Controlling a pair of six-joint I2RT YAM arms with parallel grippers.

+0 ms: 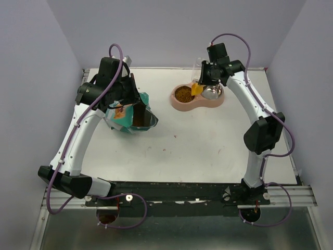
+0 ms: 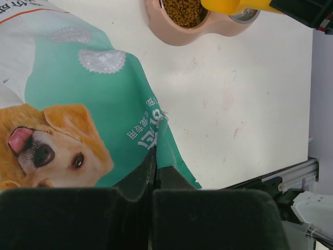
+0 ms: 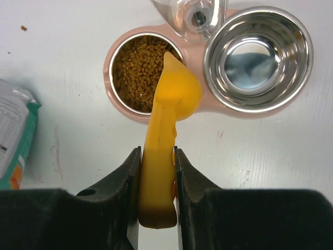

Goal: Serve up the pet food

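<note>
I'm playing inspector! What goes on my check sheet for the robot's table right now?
Surface: white table, faint stains.
Job's things: pet food fills one cup of the pink double bowl; steel cup shows no food; orange scoop over the food cup's rim; teal bag open, kibble inside.
Clutter: stray pellet; clear plastic piece behind the bowl.
End effectors: left end effector shut on the bag; right end effector shut on the scoop's handle.
Cables: purple cables along both arms.
Surroundings: lavender walls.
</note>
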